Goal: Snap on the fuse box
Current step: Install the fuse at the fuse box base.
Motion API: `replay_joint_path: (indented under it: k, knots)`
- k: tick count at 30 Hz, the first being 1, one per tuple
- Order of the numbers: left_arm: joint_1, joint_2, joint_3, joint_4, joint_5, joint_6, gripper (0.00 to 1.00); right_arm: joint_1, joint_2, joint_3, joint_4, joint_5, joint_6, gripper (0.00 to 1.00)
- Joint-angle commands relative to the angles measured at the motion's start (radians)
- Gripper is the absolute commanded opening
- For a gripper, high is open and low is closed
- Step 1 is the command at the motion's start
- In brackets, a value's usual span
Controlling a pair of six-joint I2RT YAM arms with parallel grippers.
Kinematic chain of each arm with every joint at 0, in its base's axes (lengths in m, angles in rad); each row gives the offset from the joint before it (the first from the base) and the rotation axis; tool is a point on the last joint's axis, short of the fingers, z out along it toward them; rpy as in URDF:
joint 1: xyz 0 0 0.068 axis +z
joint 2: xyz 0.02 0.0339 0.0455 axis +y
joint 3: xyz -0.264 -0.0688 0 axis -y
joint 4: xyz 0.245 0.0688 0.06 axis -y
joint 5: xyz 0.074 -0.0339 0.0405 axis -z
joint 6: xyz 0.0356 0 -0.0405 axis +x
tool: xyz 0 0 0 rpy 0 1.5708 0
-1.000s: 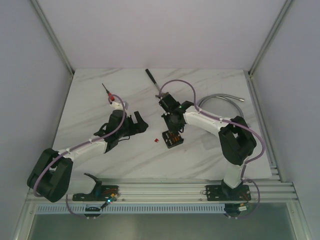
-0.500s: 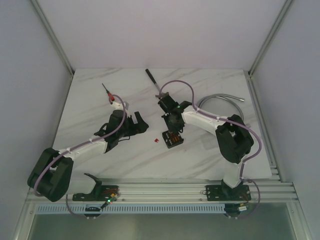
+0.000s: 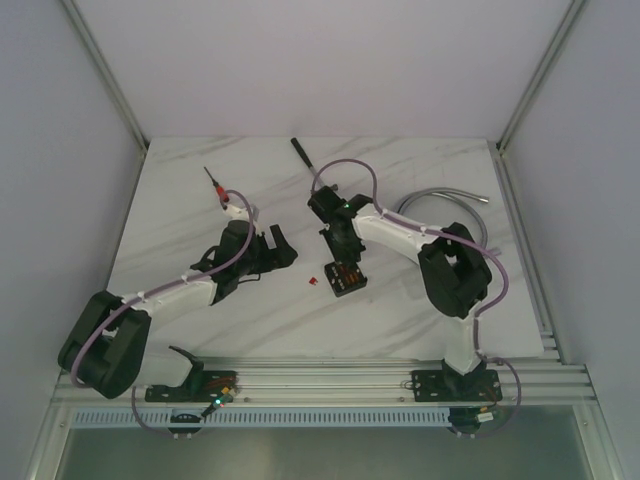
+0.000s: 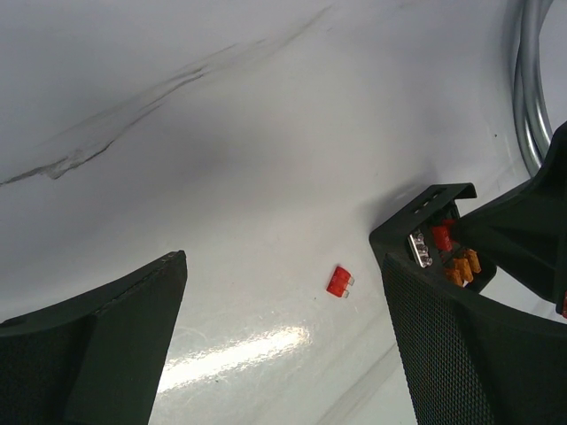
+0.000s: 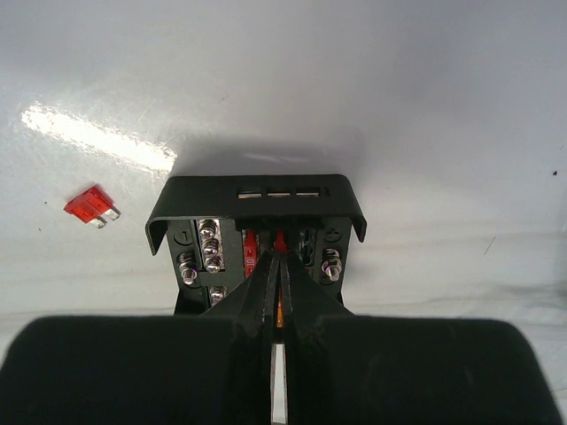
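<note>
While the fuse box (image 3: 347, 279) sits near the middle of the tabletop (image 3: 190, 200), the right gripper (image 5: 276, 266) stands over it, fingers pinched together, tips among the fuses (image 5: 251, 248). The left gripper (image 4: 279, 252) gapes wide, left of the box; a loose fuse (image 4: 339, 282) lies between them.

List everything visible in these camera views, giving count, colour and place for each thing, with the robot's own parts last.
small squarish black plastic fuse box: one, black, red and orange fuses inside, mid-table.
tiny loose red plastic fuse: one, red, on the table left of the box.
thin red-handled screwdriver: one, red and dark, far left.
black rod-shaped tool: one, black, far edge.
grey flexible metal hose: one, grey, right side.
white marble table: one, white, grey-veined.
left claw: one, black, open, near the loose fuse.
right claw: one, black, shut, tips over the box.
</note>
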Motion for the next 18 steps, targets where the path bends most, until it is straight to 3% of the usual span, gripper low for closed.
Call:
replay_joint_path:
  k: [1,7,16,18]
  knots:
    - [0.003,0.012,0.011,-0.009,0.016,0.016,1.00,-0.007,0.259,-0.076,0.044,0.077,0.005,0.00]
    - [0.000,-0.014,-0.002,-0.010,0.027,0.010,1.00,0.006,0.300,-0.043,0.054,0.076,0.002,0.00]
    - [-0.010,-0.051,-0.022,-0.023,0.058,-0.018,1.00,0.035,-0.040,-0.105,0.116,0.047,0.017,0.00]
    - [-0.017,-0.052,-0.025,-0.027,0.060,-0.026,1.00,0.042,-0.116,-0.126,0.134,0.035,0.026,0.06]
